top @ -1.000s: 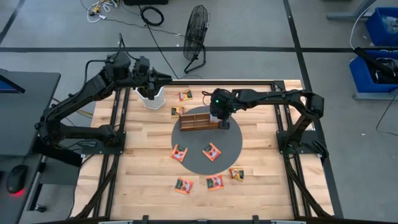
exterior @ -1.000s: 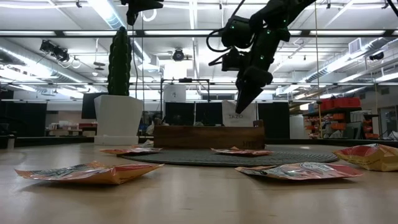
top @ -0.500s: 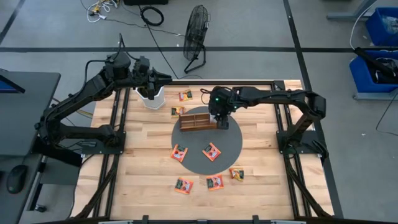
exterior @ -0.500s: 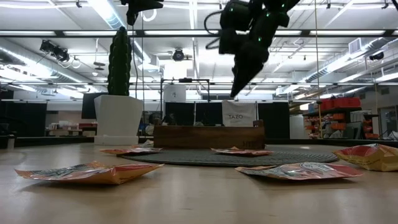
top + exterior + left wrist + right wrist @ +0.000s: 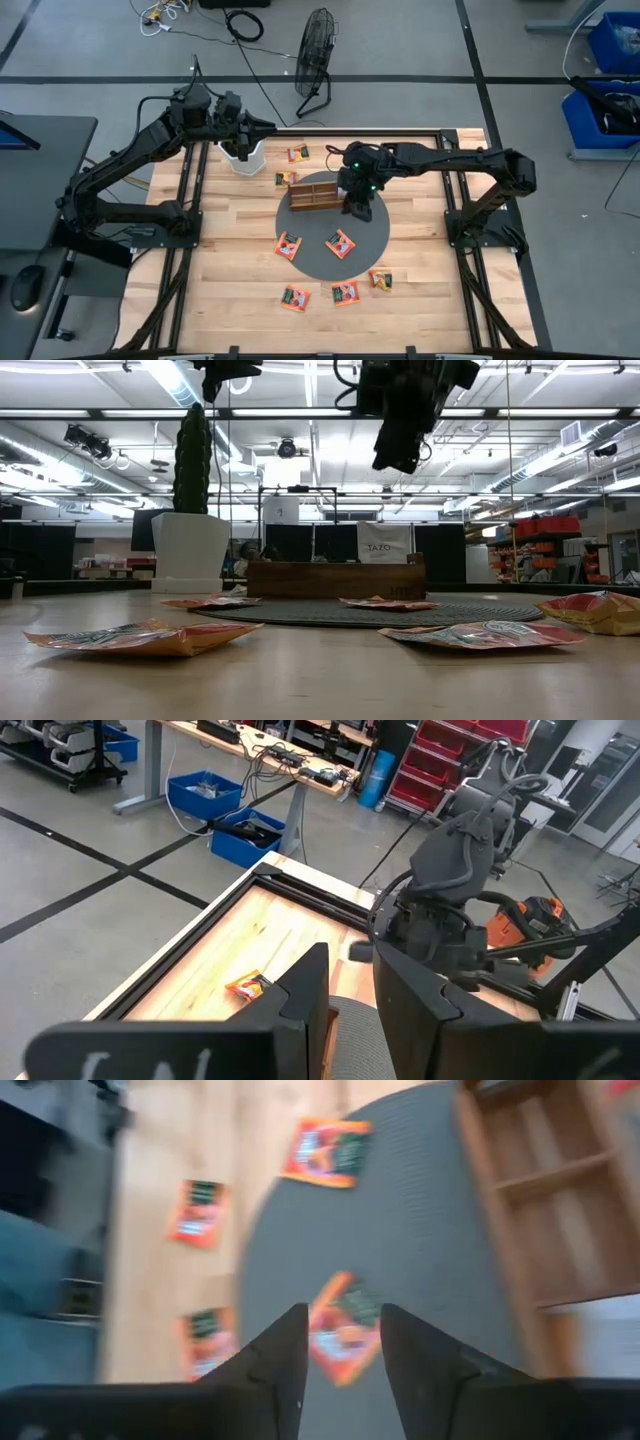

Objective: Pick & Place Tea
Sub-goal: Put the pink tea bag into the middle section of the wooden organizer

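Several orange-red tea sachets lie flat: two on the round grey mat [image 5: 289, 246] [image 5: 341, 243], three on the wood near the front [image 5: 295, 298] [image 5: 345, 293] [image 5: 380, 279], two behind the wooden tray [image 5: 298, 153] [image 5: 285, 178]. In the low view a white sachet [image 5: 380, 546] stands upright at the tray [image 5: 335, 580]. My right gripper [image 5: 358, 205] hangs open and empty high over the mat beside the tray's right end [image 5: 345, 190]; its wrist view shows a sachet [image 5: 345, 1330] far below. My left gripper [image 5: 262, 125] waits open, raised beside the white pot [image 5: 243, 155].
A white pot with a tall green cactus [image 5: 190, 510] stands at the far left of the table. The grey mat [image 5: 375, 235] carries the tray. A black frame [image 5: 195, 200] borders the table's sides. A fan [image 5: 315, 60] stands on the floor beyond.
My right gripper has risen well clear of the tray's right end and drifted a little toward the table's near edge, turning as it climbed. The white sachet stays upright at the tray. The left arm has kept still.
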Controlling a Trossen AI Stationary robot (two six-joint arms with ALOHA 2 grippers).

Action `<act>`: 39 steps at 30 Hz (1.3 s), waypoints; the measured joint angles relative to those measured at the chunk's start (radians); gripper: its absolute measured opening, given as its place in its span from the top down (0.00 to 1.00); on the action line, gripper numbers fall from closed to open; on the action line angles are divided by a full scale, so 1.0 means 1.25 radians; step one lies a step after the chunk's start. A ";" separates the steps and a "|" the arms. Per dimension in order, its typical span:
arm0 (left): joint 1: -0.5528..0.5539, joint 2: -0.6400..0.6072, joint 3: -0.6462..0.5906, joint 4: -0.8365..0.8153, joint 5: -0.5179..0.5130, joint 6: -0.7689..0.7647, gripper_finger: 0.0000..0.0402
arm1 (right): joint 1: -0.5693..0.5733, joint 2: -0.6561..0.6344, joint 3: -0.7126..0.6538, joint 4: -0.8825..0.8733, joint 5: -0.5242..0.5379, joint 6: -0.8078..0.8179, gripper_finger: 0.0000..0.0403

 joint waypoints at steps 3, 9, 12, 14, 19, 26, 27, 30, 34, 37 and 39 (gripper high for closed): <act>0.000 0.000 0.000 0.000 0.000 0.000 0.79 | 0.020 0.000 0.000 0.000 -0.053 0.057 0.68; -0.006 0.000 0.000 0.000 0.000 0.000 0.79 | 0.070 -0.001 -0.011 0.009 -0.061 0.099 0.68; -0.010 0.000 0.000 0.000 0.000 0.003 0.79 | 0.108 -0.024 -0.020 0.073 0.014 0.100 0.69; -0.011 0.000 0.000 0.000 0.000 0.003 0.79 | 0.143 -0.052 -0.028 0.136 0.110 0.101 0.70; -0.021 0.000 0.000 -0.004 0.000 0.003 0.79 | 0.196 -0.118 -0.083 0.214 0.306 0.148 0.72; -0.040 0.000 0.000 -0.007 0.000 -0.002 0.79 | 0.228 -0.244 -0.279 0.366 0.353 0.350 0.73; -0.043 0.000 0.000 -0.008 0.000 -0.002 0.79 | 0.233 -0.262 -0.312 0.403 0.354 0.391 0.73; -0.051 0.000 0.000 -0.011 0.000 -0.002 0.79 | 0.246 -0.302 -0.410 0.476 0.354 0.505 0.73; -0.053 0.000 0.000 -0.012 0.000 -0.002 0.79 | 0.262 -0.318 -0.502 0.510 0.353 0.658 0.71; -0.053 0.000 0.000 -0.015 0.000 -0.003 0.79 | 0.277 -0.318 -0.553 0.528 0.345 0.768 0.69; -0.052 0.000 0.000 -0.018 -0.001 -0.007 0.79 | 0.287 -0.318 -0.583 0.560 0.345 0.841 0.66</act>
